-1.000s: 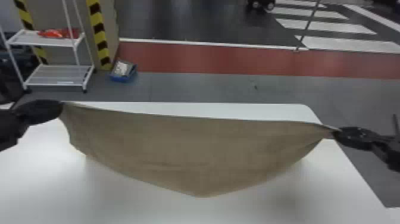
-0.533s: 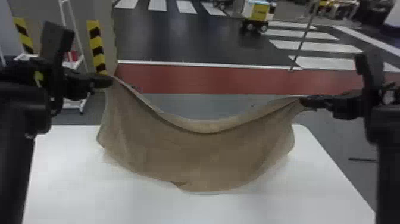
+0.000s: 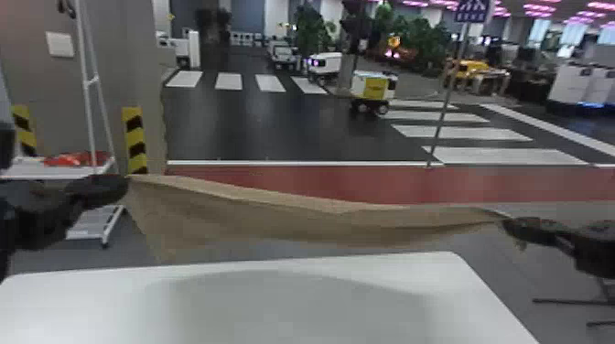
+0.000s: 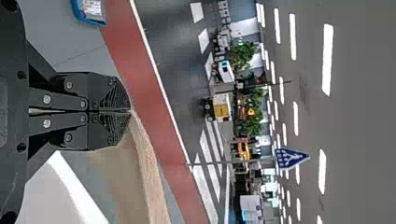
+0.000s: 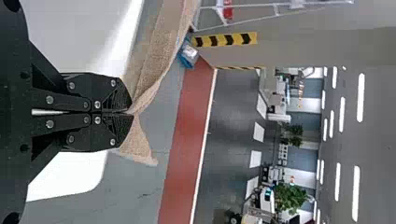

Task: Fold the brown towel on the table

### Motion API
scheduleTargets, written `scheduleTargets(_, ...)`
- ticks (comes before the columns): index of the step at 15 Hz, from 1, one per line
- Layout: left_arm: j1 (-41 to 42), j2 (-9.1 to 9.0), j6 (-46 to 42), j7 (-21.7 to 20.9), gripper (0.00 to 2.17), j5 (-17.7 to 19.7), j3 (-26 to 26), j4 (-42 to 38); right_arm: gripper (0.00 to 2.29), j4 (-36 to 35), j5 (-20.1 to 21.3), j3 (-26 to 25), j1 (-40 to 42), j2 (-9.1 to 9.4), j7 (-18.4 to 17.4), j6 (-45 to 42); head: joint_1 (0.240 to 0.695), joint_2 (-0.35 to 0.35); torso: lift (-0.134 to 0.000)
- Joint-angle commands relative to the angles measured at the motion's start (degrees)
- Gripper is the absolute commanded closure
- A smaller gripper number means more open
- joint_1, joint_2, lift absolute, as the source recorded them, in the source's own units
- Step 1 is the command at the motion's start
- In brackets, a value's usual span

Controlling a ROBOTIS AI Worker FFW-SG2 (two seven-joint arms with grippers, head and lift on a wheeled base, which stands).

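Above and beyond the far edge of the white bench (image 3: 297,311), as the head view shows it, the brown towel (image 3: 283,222) hangs in the air between the two arms. The left claw (image 3: 126,181) is clamped on one upper corner and the right claw (image 3: 504,223) on the other, well apart from each other. The towel's upper edge runs between them in a shallow sag, with the left end higher than the right in the head view. Beneath that edge the cloth falls in soft, lengthwise folds, and it drops lowest near the left side, close to the line of the bench's far edge; whether it touches there I cannot tell.

In the left wrist view, the fingers of the left claw (image 4: 130,111) are pressed together on the cloth, which trails away from their tips. In the right wrist view, the right claw (image 5: 131,112) is likewise closed on the towel, and a small loose flap (image 5: 137,147) sticks out past the pinch.

A broad, soft shadow lies on the bench. Behind stands a white rack (image 3: 27,171) with something red (image 3: 68,160) on its shelf, near a yellow-and-black striped strip (image 3: 136,142).
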Motion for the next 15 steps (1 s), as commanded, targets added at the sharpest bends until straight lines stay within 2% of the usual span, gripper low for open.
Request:
scheduleTargets(1,17.74,0.09,-19.05,-1.42,1.35,1.46,3.78,-7.02,2.25,-6.50,-4.08,-4.49,19.35,3.69,0.29,-17.28,0.461,-0.220,-0.112)
scheduleTargets(2,23.80,0.09,-28.19,-1.51,1.35,1.29,4.83,-7.46,2.25,-6.50,-4.08,-4.84,25.68,5.10,0.20,-25.89,0.515,-0.223,-0.112)
scheduleTargets(4,33.12,0.09,-38.91,-3.70,1.35,2.08,8.00,-6.23,2.25,-5.71,-5.84,-4.14,34.11,5.28,0.47,-33.27,0.621,-0.225,-0.112)
scheduleTargets(5,36.81,0.09,-44.01,-4.32,1.35,3.05,9.93,-4.64,2.25,-5.36,-5.75,-3.96,37.45,5.19,1.70,-37.49,0.695,-0.226,-0.112)
scheduleTargets(8,44.19,0.09,-56.49,-10.03,1.35,6.91,17.58,-2.01,2.25,-3.51,-4.79,-4.05,40.27,4.31,9.69,-42.42,0.695,-0.206,-0.112)
scheduleTargets(9,45.16,0.09,-61.41,-12.14,1.35,8.06,19.95,-0.34,2.25,-2.98,-4.35,-4.14,40.62,3.87,10.23,-43.65,0.695,-0.194,-0.112)
scheduleTargets(12,45.95,0.09,-64.40,-16.89,1.35,10.96,24.17,1.16,2.25,-2.11,-4.35,-6.86,40.97,3.17,10.23,-44.35,0.695,-0.164,-0.112)
scheduleTargets(15,45.95,0.09,-64.57,-22.07,1.35,11.13,26.54,0.01,2.25,-0.26,-4.35,-11.43,40.27,2.29,10.23,-45.05,0.695,-0.183,-0.112)
